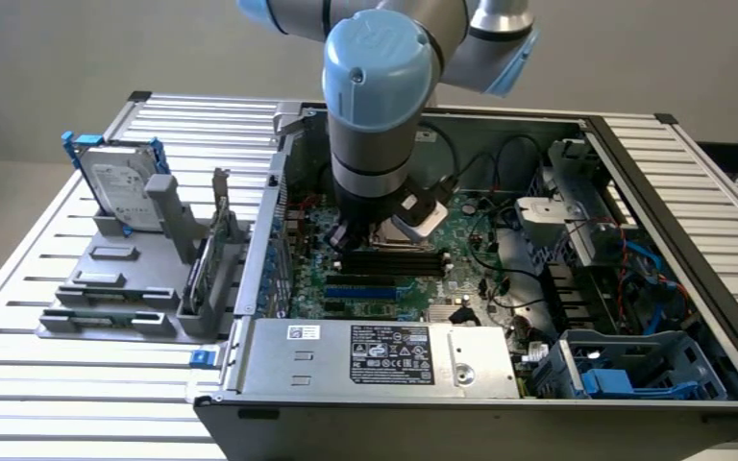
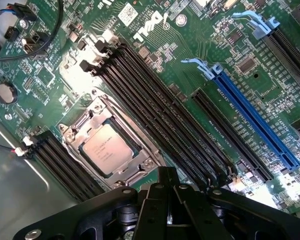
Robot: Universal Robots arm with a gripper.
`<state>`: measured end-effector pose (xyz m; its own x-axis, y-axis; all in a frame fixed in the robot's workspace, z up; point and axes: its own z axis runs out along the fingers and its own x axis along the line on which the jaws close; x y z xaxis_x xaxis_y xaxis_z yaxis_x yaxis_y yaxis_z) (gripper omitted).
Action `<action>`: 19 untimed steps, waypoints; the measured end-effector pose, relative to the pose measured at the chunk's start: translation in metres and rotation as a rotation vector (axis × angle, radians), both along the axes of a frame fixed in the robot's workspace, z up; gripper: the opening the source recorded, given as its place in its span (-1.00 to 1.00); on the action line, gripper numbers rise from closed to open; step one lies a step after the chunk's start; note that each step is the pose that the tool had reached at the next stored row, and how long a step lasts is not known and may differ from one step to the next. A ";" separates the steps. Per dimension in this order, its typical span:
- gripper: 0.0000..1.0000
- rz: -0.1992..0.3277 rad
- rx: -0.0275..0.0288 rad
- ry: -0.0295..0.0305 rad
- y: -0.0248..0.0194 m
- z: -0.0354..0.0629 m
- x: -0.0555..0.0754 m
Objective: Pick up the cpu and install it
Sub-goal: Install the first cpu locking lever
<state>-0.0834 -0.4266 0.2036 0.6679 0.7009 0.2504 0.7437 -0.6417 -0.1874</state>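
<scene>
My hand (image 2: 167, 175) is clenched, fingers pressed together with nothing between them, hovering low over the motherboard (image 2: 190, 65) just beside the black memory slots (image 2: 155, 105). The cpu (image 2: 106, 149) sits flat in its socket (image 2: 110, 145) next to my fingertips: a small square chip with a pale silver-grey metal top, faint printed lettering across it, framed by the bright metal bracket around it. Past the memory slots I see a long blue expansion slot (image 2: 255, 120). In the exterior view, my arm (image 1: 376, 115) reaches down into the open computer case (image 1: 676, 192). On the slatted surface (image 1: 36, 259), toward the exterior view's left, a hard drive (image 1: 123, 187) stands in a grey holder (image 1: 126, 288).
</scene>
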 end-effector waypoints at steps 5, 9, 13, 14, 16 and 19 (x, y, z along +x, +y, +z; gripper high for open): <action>-0.79 0.009 -0.0001 -0.0002 0.0012 -0.0027 0.000; -0.79 0.017 -0.0001 -0.0011 0.0027 -0.0051 0.000; -0.79 0.024 -0.0001 -0.0025 0.0038 -0.0073 0.000; -0.79 0.025 -0.0001 -0.0029 0.0041 -0.0077 0.000; -0.79 0.028 -0.0001 -0.0038 0.0046 -0.0086 0.000; -0.79 0.033 0.0000 -0.0052 0.0053 -0.0098 0.000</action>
<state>-0.0837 -0.4214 0.1938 0.6431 0.7225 0.2539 0.7654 -0.6168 -0.1835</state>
